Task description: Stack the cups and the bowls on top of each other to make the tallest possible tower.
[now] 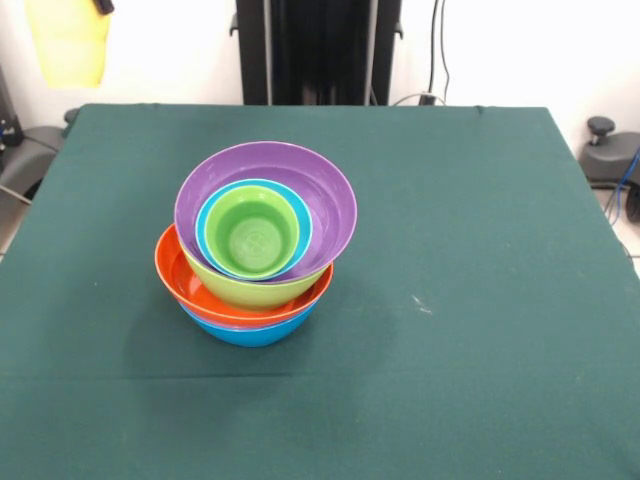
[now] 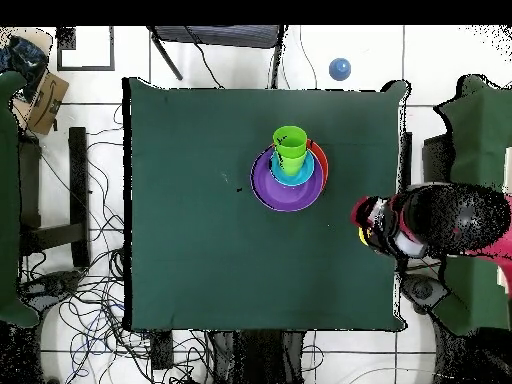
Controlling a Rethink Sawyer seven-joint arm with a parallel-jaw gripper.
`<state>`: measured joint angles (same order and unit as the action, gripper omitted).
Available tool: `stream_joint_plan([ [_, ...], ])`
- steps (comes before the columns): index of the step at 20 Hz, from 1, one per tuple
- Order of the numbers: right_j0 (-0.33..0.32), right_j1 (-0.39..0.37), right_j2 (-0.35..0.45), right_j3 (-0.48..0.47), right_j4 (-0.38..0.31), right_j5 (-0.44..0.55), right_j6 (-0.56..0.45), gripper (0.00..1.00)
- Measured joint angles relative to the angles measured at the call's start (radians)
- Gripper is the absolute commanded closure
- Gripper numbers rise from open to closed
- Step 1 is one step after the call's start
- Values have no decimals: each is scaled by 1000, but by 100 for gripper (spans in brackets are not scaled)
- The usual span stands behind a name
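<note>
The tower [image 1: 255, 245] stands left of the table's middle. From the bottom it holds a blue bowl [image 1: 250, 332], an orange bowl [image 1: 180, 285], a lime green bowl [image 1: 225, 288] and a tilted purple bowl [image 1: 325, 200]. Inside the purple bowl sits a small cyan bowl [image 1: 208, 222], and the light green cup [image 1: 258, 235] rests in that. From overhead the green cup [image 2: 290, 145] tops the stack. The pale yellow cup [image 1: 68, 45] hangs in the air at the top left, and a black gripper part touches its upper edge. My gripper [image 2: 368, 228] is over the table's right edge, with a bit of yellow cup [image 2: 362, 238] under it.
The green cloth-covered table [image 1: 480, 300] carries only the stack. A blue ball [image 2: 340, 68] lies on the floor beyond the table. A cardboard box [image 2: 42, 95] and cables [image 2: 90, 300] lie on the floor to one side. A black chair base [image 1: 605, 150] stands off the table's corner.
</note>
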<state>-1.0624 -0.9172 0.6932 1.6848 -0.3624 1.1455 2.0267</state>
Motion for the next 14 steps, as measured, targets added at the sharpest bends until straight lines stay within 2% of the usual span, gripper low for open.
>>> stream_joint_plan([
  [6, 29, -11, 0, -32, 0, 28, 0, 100],
  [14, 102, -7, 0, -95, 1, 29, 0, 100],
])
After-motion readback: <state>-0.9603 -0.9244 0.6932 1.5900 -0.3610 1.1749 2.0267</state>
